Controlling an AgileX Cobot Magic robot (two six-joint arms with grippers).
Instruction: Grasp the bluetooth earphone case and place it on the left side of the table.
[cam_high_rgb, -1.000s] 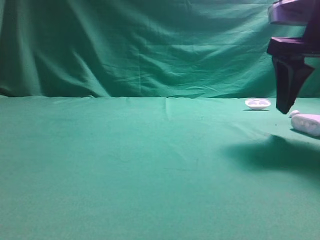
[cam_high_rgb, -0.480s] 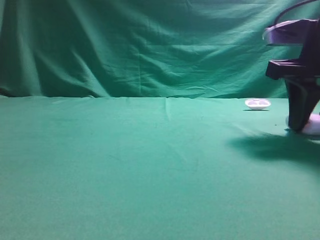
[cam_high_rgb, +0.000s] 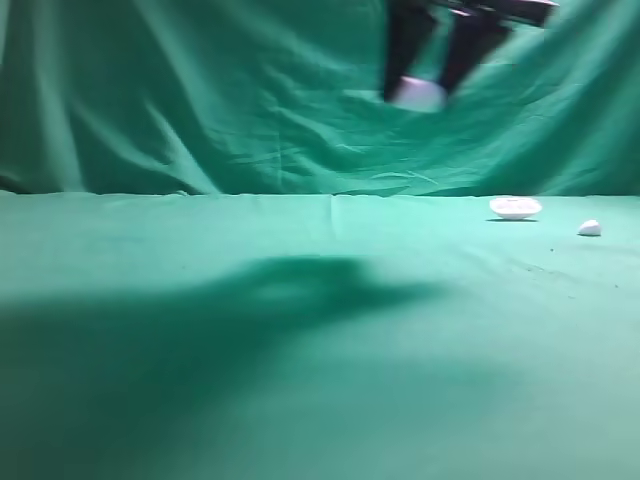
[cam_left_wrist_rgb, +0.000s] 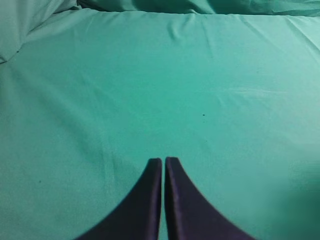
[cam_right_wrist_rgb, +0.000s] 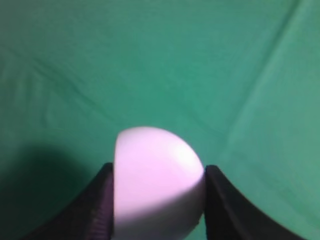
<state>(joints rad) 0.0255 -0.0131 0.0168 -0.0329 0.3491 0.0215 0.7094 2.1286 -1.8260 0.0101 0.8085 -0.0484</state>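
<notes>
The right hand (cam_high_rgb: 432, 70) is hanging high in the upper middle of the exterior high view, blurred, in front of the green draped backdrop (cam_high_rgb: 200, 100). It is gripping the bluetooth earphone case (cam_high_rgb: 418, 93), whose white rounded body is showing between the two dark fingers, well above the bench (cam_high_rgb: 300, 400). In the right wrist view the case (cam_right_wrist_rgb: 157, 182) is filling the lower middle of the frame, a smooth pale dome, with one dark finger (cam_right_wrist_rgb: 90, 210) pressing its left flank and the other its right flank; green cloth is lying out of focus behind it.

A broad dark shadow (cam_high_rgb: 250, 310) is spreading over the green cloth across the left and middle of the exterior view.

At the right of that view, near the back edge of the bench, a shallow white dish (cam_high_rgb: 515, 207) is resting on the cloth, and a tiny white nub (cam_high_rgb: 589, 228) is sitting a little to its right and nearer the camera, apart from it.

In the left wrist view the left hand (cam_left_wrist_rgb: 164, 162) is showing at the bottom middle, its two dark fingertips pressed together with nothing between them, over bare green cloth.
</notes>
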